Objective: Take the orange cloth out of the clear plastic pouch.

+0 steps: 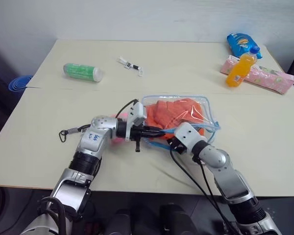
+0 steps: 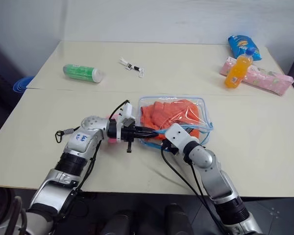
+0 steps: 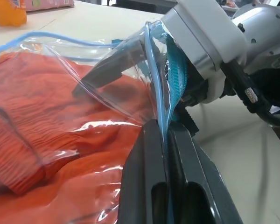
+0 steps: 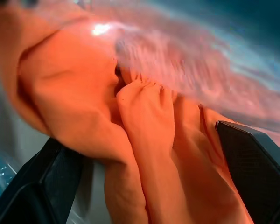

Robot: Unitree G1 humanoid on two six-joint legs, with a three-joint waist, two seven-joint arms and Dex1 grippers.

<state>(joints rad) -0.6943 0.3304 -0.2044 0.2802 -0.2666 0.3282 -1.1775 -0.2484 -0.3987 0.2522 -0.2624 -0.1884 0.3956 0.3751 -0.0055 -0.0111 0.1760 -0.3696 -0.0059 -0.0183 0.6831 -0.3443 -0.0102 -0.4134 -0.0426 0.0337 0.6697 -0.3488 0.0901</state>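
The table (image 1: 264, 147) is a pale cream colour. The cloth (image 1: 174, 113) is bright orange with little ribbed lines. It sits in the pouch (image 1: 208, 113), which is see-through with a light blue edge. Both pincers have black fingers (image 3: 196, 182), and the arms are silver grey. Near the far left edge lies a green tube (image 1: 82, 71) with a white end. At the far right corner stand an orange bottle (image 1: 240, 70) with a blue cap, a pink pack (image 1: 269, 78) with small patterns, and a blue bag (image 1: 241, 44).
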